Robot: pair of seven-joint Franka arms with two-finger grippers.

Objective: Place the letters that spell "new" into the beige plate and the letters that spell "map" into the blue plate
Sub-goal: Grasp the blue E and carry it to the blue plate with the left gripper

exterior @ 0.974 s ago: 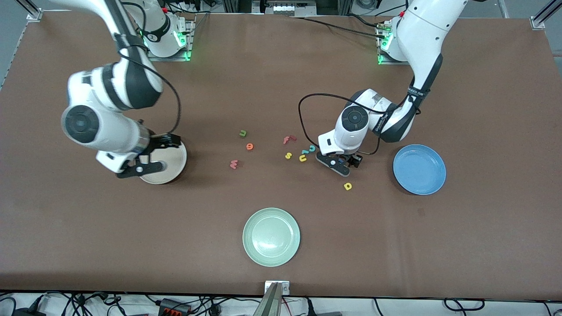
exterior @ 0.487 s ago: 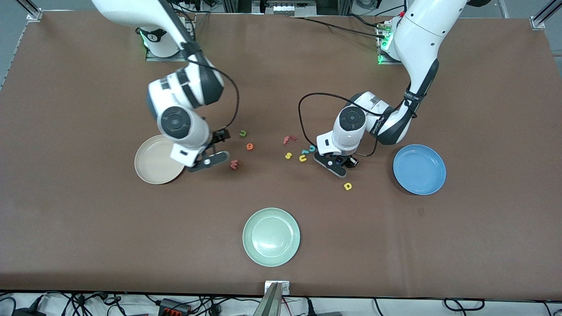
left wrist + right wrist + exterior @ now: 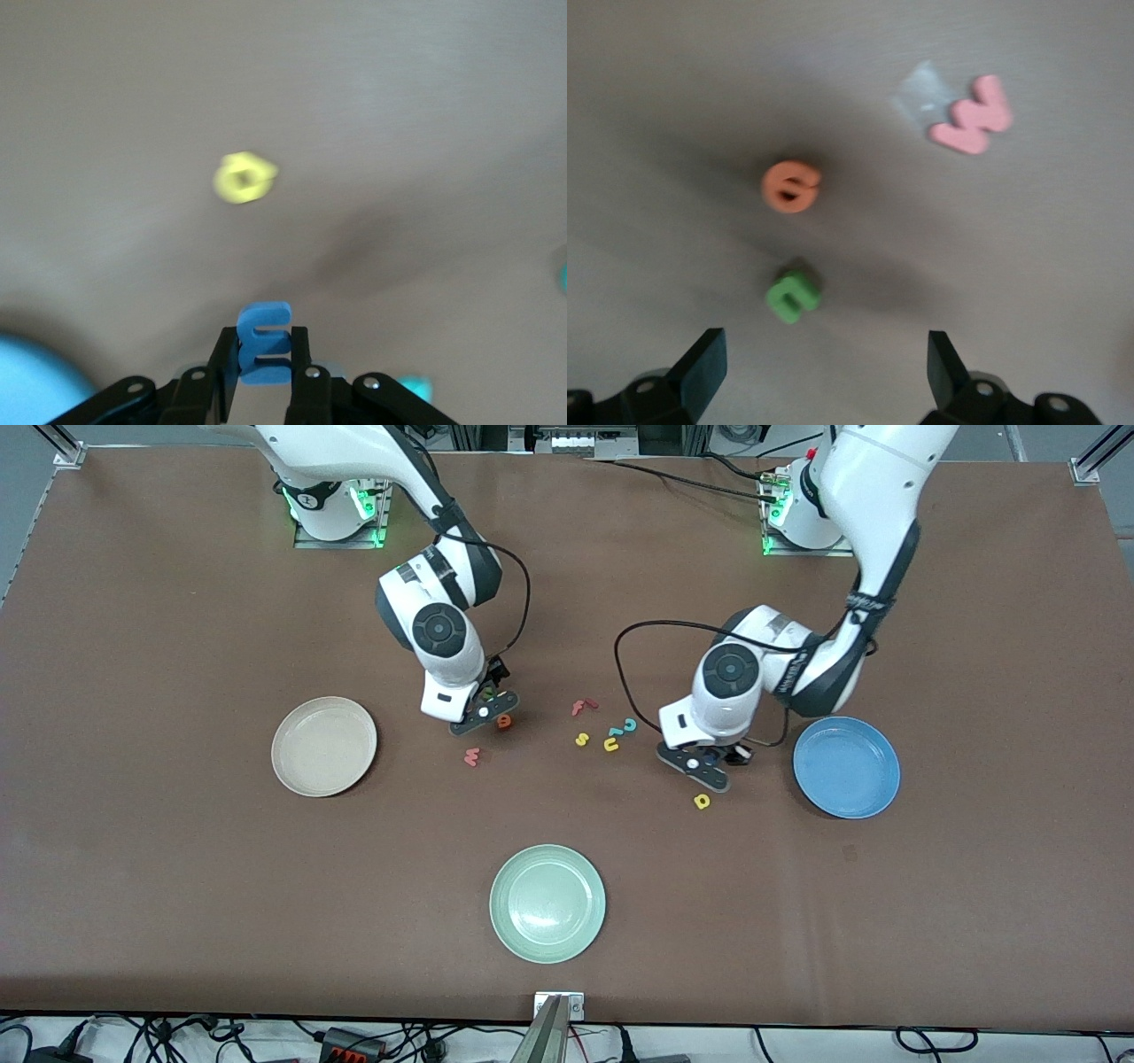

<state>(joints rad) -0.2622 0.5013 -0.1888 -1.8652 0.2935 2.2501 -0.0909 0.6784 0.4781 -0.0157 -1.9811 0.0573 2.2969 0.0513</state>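
Note:
My left gripper (image 3: pixel 706 769) (image 3: pixel 265 335) is shut on the blue m (image 3: pixel 264 319) and hangs just above the table, between the yellow a (image 3: pixel 702 801) (image 3: pixel 244 177) and the blue plate (image 3: pixel 846 767). The teal p (image 3: pixel 616 732) lies behind my left gripper. My right gripper (image 3: pixel 485 710) (image 3: pixel 824 372) is open over the green n (image 3: pixel 793 295) and the orange e (image 3: pixel 504 721) (image 3: pixel 791 186), holding nothing. The pinkish w (image 3: pixel 472 756) (image 3: pixel 972 117) lies nearer the front camera. The beige plate (image 3: pixel 323 746) sits toward the right arm's end with nothing in it.
A red f (image 3: pixel 583 707), yellow s (image 3: pixel 582 739), yellow u (image 3: pixel 610 744) and teal c (image 3: pixel 629 725) lie in the middle cluster. A pale green plate (image 3: pixel 547 903) sits near the front edge.
My right arm swung from over the beige plate to above the n and e. My left gripper shut on the blue m and shifted slightly toward the blue plate.

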